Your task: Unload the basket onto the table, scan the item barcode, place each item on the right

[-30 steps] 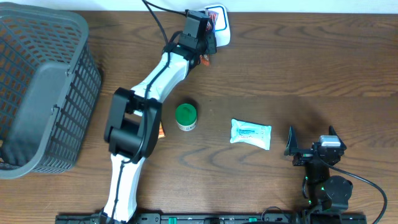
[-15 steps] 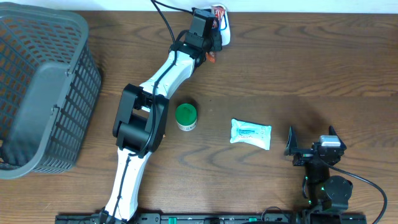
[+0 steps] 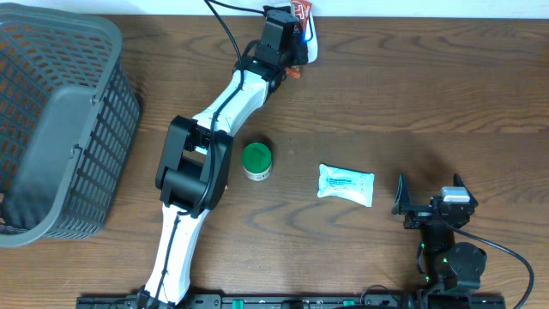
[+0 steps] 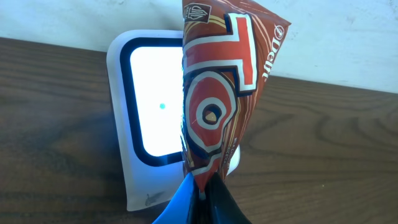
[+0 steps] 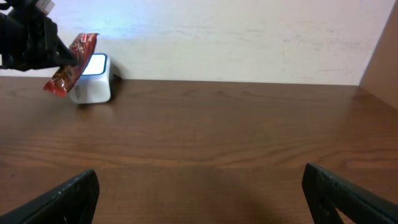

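A red and brown snack packet (image 4: 217, 93) hangs upright in front of the lit white scanner (image 4: 146, 106). My left gripper (image 4: 202, 199) is shut on the packet's middle. In the overhead view the left gripper (image 3: 292, 47) reaches to the table's far edge, over the scanner (image 3: 311, 45), and the packet (image 3: 298, 10) pokes out beyond it. The right wrist view shows the packet (image 5: 69, 61) tilted against the scanner (image 5: 93, 87) at the far left. My right gripper (image 3: 429, 194) rests open at the near right with nothing between its fingers (image 5: 68, 196).
A grey mesh basket (image 3: 60, 129) fills the left side. A green-lidded jar (image 3: 256, 160) and a white and blue pouch (image 3: 346, 184) lie mid-table. A small orange item (image 3: 225, 178) shows beside the left arm's elbow. A pale wall runs behind the table.
The left arm has stretched farther toward the back edge, carrying the packet up over the scanner. The right arm has stayed still.
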{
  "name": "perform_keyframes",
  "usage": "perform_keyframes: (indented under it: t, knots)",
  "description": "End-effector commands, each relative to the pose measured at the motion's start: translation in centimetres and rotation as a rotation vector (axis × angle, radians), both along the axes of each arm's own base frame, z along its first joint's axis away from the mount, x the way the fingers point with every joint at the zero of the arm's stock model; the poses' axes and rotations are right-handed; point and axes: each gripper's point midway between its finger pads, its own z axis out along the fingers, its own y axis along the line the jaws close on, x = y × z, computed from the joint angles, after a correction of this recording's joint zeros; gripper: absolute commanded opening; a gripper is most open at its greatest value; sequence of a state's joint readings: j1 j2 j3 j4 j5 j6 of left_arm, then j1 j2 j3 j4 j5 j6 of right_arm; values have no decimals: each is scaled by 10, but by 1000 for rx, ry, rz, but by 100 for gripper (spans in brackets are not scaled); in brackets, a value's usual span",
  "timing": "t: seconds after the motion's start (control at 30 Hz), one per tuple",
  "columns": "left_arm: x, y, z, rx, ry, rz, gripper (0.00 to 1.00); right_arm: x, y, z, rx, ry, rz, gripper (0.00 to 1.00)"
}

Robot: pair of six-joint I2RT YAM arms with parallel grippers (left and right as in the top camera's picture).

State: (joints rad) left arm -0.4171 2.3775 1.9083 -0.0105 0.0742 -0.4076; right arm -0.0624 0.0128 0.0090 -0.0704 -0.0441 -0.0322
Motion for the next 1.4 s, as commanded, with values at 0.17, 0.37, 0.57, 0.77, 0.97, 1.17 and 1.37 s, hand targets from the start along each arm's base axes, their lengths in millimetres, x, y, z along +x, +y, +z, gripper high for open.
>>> perform_keyframes:
  t: [0.17, 0.37, 0.57, 0.77, 0.97, 1.17, 1.37]
  knots:
    - [18, 6, -3, -75, -16, 77, 7, 0, -4, -2, 16, 3, -20, 99]
    - [4, -1, -22, -119, 95, 14, 7, 0, -4, -2, 16, 3, -20, 99]
    - [-13, -23, 11, -196, 143, -113, 7, 0, -4, -2, 16, 3, -20, 99]
    - [-47, -21, 25, -229, 338, -103, 7, 0, -4, -2, 16, 3, -19, 99]
    - [-107, -12, 31, -135, 513, -221, 7, 0, -4, -2, 16, 3, -20, 99]
    - [-179, -9, 47, -28, 673, -317, 7, 0, -4, -2, 16, 3, -20, 99]
    - [-243, -43, 59, -54, 774, -569, 7, 0, -12, 5, 9, -24, -65, 99]
